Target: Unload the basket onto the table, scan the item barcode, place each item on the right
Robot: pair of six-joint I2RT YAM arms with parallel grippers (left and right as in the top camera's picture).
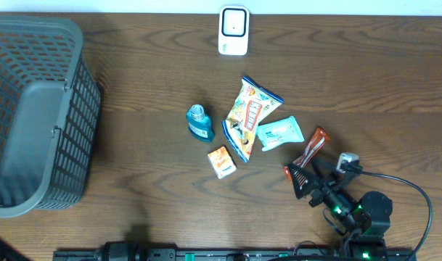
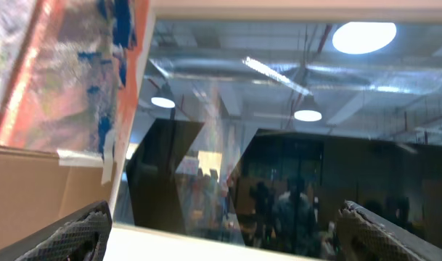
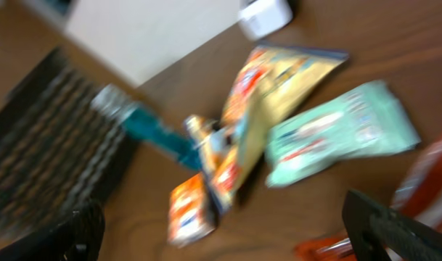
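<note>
White scanner [image 1: 234, 30] beyond snack bag [image 1: 251, 116]

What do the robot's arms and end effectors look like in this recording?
The right arm is black, with small green lights along it and a black cable looping beside it. The right end effector is black, with a pale block mounted behind it. The left end effector shows only in its wrist view: black fingers with a fine mesh-like texture.
</note>
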